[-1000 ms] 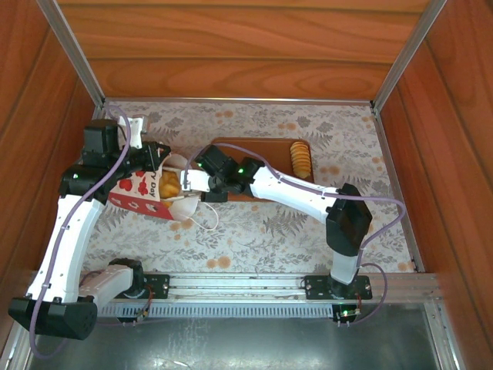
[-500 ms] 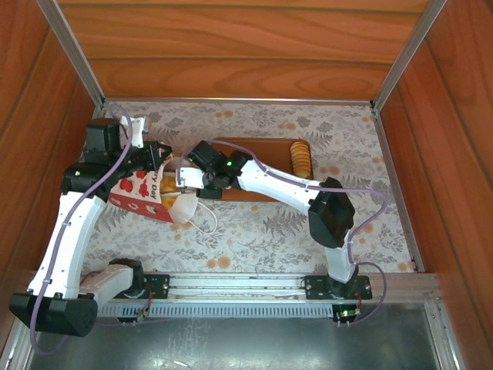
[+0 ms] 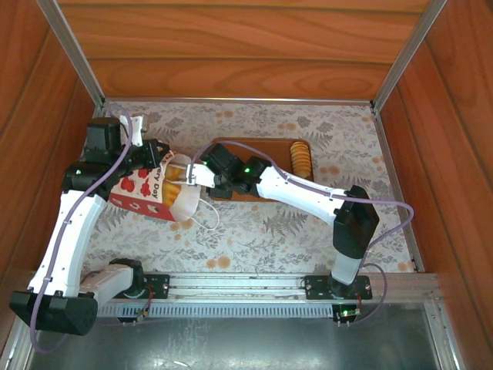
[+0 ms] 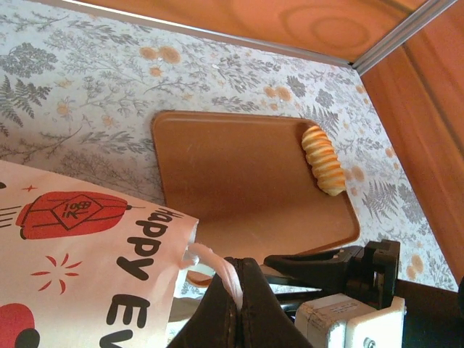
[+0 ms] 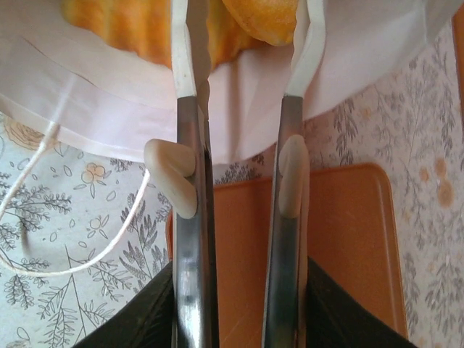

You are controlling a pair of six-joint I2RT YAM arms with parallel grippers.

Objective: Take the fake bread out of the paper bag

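While the paper bag (image 3: 142, 191) is laid on its side at left, its handle is clamped by the left gripper's (image 4: 238, 293) fingers. The right gripper's (image 5: 246, 29) fingers are spread at the bag mouth, fake bread (image 5: 264, 18) seen between them. 1 croissant (image 3: 300, 158) is set on the tray's (image 3: 262, 150) right end.

A paper bag (image 3: 146, 194) lies on its side at the table's (image 3: 308, 227) left, mouth facing a tray (image 3: 266, 149) just right of it. Fake bread (image 3: 173, 187) sits inside, and one croissant (image 3: 300, 158) sits on the tray's right end.
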